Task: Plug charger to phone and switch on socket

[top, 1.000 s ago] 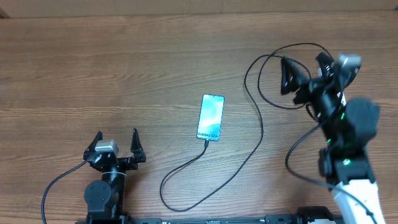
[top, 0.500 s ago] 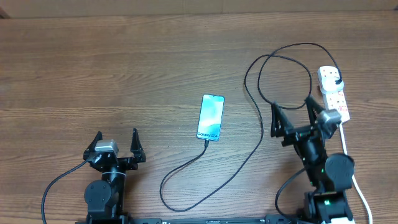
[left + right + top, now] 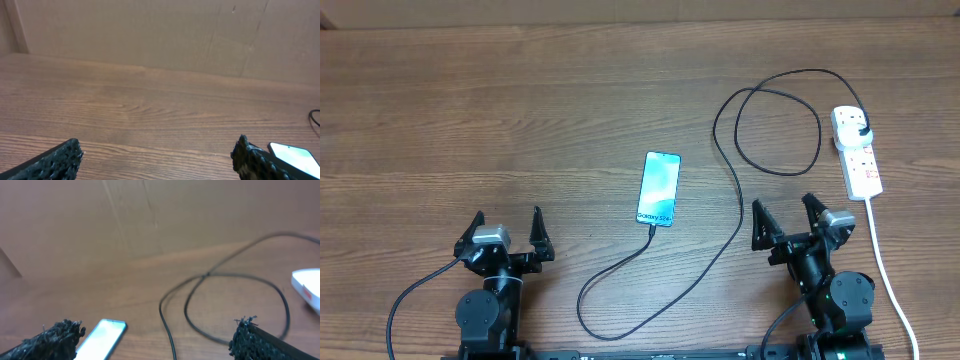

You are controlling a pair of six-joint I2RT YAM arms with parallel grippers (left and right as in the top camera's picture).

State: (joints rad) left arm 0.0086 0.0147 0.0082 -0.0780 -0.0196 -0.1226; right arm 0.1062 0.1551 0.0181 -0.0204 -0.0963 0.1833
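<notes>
Overhead, we see the right hand [image 3: 785,220] has drawn back from the socket [image 3: 858,152] at 2 o'clock, released and empty like the left hand [image 3: 507,228], the charger [image 3: 732,205] reaching the phone [image 3: 659,188] mid-worktop [image 3: 520,100], so we judge the task likely finished

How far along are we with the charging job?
Done, apparently: charger reaches the bottom edge of the phone; its plug sits in the socket. In hand: nothing, left gripper and right gripper open, empty. Left: confirm the switch; too small to tell.
</notes>
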